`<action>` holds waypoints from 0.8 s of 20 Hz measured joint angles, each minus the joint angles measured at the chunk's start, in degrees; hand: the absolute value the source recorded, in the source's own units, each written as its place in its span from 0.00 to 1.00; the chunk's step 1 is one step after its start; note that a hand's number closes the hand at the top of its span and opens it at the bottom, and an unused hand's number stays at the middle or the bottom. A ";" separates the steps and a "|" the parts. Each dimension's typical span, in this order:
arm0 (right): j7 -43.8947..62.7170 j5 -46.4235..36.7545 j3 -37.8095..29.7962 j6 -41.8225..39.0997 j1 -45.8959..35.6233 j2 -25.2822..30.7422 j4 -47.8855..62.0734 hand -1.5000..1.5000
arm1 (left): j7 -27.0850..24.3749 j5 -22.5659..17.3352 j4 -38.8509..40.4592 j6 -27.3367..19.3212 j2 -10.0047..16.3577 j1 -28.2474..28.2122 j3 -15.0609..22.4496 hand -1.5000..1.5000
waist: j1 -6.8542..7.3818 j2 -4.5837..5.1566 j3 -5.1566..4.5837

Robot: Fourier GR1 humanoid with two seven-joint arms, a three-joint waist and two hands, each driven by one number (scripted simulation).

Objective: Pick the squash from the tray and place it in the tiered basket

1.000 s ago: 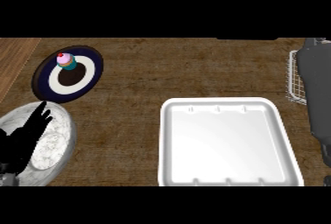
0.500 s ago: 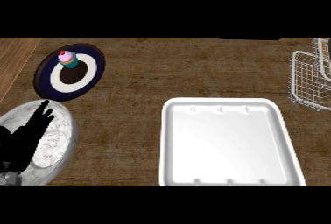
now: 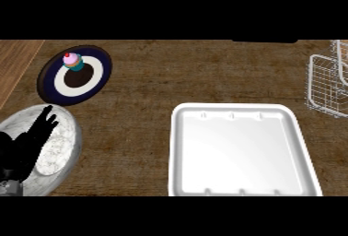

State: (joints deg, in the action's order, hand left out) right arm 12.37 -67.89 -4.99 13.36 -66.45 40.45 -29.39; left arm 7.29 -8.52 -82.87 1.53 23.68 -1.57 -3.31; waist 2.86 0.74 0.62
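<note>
The white tray [image 3: 239, 154] lies on the counter right of centre, and nothing shows inside it. Part of the wire tiered basket [image 3: 325, 88] shows at the right edge. No squash is visible in the tray, on the counter or in the visible part of the basket. My left hand [image 3: 24, 148] rests open at the lower left, fingers pointing up over a marble plate. My right hand is out of the head view.
A grey marble plate [image 3: 65, 138] lies under my left hand. A dark blue plate [image 3: 102, 62] with a white ring carries a small cupcake [image 3: 71, 61] at the upper left. A lighter wooden strip [image 3: 15, 64] runs along the left edge.
A grey forearm that covered the basket at the right edge one second ago has left the view, uncovering the wire basket. My left hand has stayed in place.
</note>
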 measured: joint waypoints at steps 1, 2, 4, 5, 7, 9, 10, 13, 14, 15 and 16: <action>-1.15 -0.53 0.25 -0.15 -0.64 0.71 1.21 1.00 | 0.12 0.17 -0.22 -0.13 -0.15 -0.08 0.07 0.50 | 0.00 -0.04 0.00; -1.76 -1.09 0.58 -0.47 -1.54 0.96 2.22 1.00 | -0.13 0.44 0.22 -0.41 -0.53 0.13 0.18 0.50 | -0.07 -0.10 0.07; -3.22 -2.18 1.10 -0.54 -2.93 1.76 4.42 1.00 | -0.89 0.69 0.55 -0.24 -0.75 0.21 0.23 0.50 | 0.12 -0.08 0.15; -4.07 -2.72 1.37 -0.90 -3.60 2.33 5.59 1.00 | -0.65 0.72 0.43 -0.17 -0.72 0.26 0.24 0.50 | 0.20 -0.05 0.14; -5.69 -3.61 1.83 -1.78 -4.74 3.25 7.57 1.00 | -0.29 0.47 0.42 0.05 -0.55 0.21 -0.17 0.50 | 0.17 -0.09 0.11; -6.98 -4.58 2.31 -2.51 -5.80 4.13 9.61 1.00 | -0.25 0.51 0.42 0.21 -0.68 0.36 -0.12 0.50 | 0.30 -0.02 0.11; -7.16 -4.84 2.34 -2.65 -6.00 4.06 10.71 1.00 | -0.08 0.47 0.37 0.35 -0.70 0.41 -0.12 0.50 | 0.36 0.00 0.09; -5.52 -4.54 1.42 -4.41 -6.54 3.37 13.92 1.00 | 0.07 0.48 0.13 0.44 -0.65 0.21 -0.49 0.50 | 0.40 0.03 0.05; -5.03 -4.36 1.09 -5.79 -6.71 3.51 15.12 1.00 | 0.13 0.47 0.17 0.56 -0.66 0.25 -0.48 0.50 | 0.38 0.06 0.04; -4.21 -4.28 0.87 -7.82 -7.14 3.70 16.40 0.00 | 0.68 0.64 0.02 0.28 -0.73 0.41 -0.35 0.50 | 0.42 0.11 0.03; -3.13 -4.21 0.63 -9.33 -7.25 3.83 17.62 0.00 | 0.71 0.80 -0.08 0.14 -0.89 0.46 -0.24 0.50 | 0.46 0.16 0.02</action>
State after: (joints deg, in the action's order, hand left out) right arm 9.24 -72.11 -4.36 4.03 -73.69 44.28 -11.77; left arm 7.99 -7.71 -82.95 1.67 22.79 -1.11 -3.55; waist 3.33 0.90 0.65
